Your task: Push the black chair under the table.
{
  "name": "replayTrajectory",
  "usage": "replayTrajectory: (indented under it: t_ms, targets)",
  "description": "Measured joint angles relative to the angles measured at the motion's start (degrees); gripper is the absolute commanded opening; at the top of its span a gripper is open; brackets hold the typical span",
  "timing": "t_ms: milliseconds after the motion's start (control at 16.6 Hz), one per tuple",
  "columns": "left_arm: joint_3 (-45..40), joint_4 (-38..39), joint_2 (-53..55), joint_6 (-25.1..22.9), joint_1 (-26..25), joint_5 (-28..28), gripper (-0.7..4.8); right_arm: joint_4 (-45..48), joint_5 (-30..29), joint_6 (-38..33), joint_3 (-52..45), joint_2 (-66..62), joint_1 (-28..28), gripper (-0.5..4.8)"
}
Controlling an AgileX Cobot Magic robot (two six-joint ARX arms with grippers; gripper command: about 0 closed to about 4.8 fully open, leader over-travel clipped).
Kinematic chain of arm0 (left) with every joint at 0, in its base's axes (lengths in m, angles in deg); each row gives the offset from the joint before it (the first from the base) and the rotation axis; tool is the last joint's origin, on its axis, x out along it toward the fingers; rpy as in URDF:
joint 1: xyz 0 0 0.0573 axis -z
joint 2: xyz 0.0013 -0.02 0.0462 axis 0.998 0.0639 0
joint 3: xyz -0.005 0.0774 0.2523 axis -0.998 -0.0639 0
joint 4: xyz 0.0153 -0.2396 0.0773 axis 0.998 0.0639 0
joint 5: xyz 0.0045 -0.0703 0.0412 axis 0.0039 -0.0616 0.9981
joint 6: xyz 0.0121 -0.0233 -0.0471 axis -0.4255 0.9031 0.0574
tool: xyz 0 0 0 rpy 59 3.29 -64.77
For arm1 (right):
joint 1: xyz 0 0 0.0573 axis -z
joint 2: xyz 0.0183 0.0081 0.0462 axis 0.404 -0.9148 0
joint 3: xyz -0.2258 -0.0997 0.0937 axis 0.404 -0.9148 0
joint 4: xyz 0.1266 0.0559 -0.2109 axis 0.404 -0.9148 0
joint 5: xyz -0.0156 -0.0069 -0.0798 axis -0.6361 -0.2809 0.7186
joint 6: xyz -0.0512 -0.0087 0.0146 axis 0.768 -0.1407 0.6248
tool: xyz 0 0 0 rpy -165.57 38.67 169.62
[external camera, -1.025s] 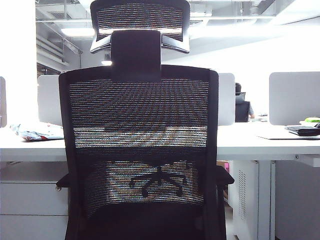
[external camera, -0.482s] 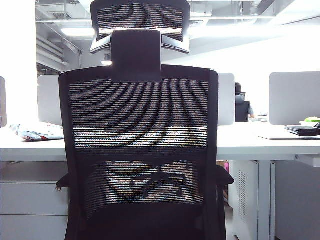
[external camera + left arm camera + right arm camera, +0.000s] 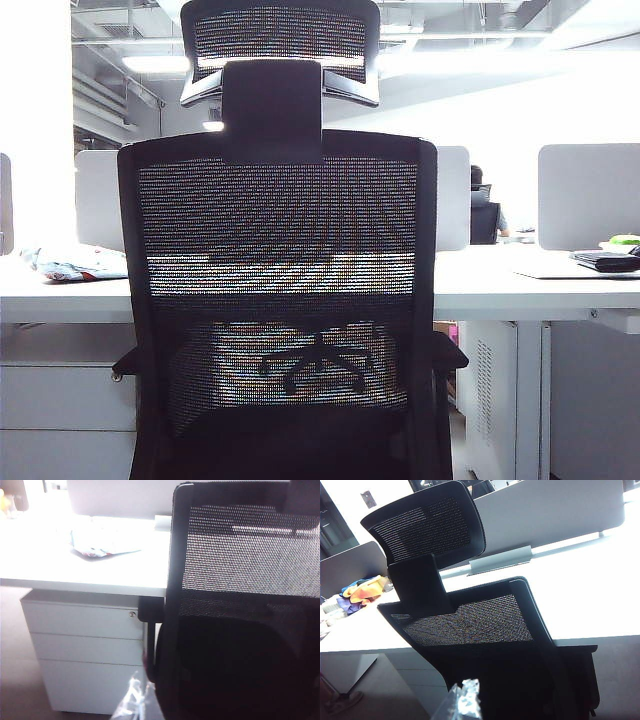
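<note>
The black chair (image 3: 278, 250) fills the middle of the exterior view, its mesh back and headrest facing the camera, standing in front of the white table (image 3: 520, 290). Neither gripper shows in the exterior view. In the left wrist view the chair (image 3: 240, 630) is close, beside the table top (image 3: 75, 575); only a pale blurred tip of my left gripper (image 3: 134, 700) shows next to the chair's frame. In the right wrist view a similar pale tip of my right gripper (image 3: 462, 700) sits against the chair back (image 3: 470, 625). The jaws of both are too blurred to read.
A white drawer unit (image 3: 85, 655) stands under the table to the left of the chair. Grey partition screens (image 3: 588, 195) rise behind the table. A cloth bundle (image 3: 75, 264) and a dark flat item (image 3: 606, 262) lie on the top. A person (image 3: 486, 215) sits far back.
</note>
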Motion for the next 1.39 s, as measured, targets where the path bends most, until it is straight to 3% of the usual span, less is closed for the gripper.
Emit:
replayTrajectory:
  t_ms: [301, 1386]
  targets:
    - [0.0, 0.0, 0.0, -2.7, 0.0, 0.0, -0.05, 0.0, 0.0, 0.0, 0.0, 0.0, 0.0, -0.05]
    - [0.0, 0.0, -0.1, -3.3, 0.0, 0.0, -0.05, 0.0, 0.0, 0.0, 0.0, 0.0, 0.0, -0.05]
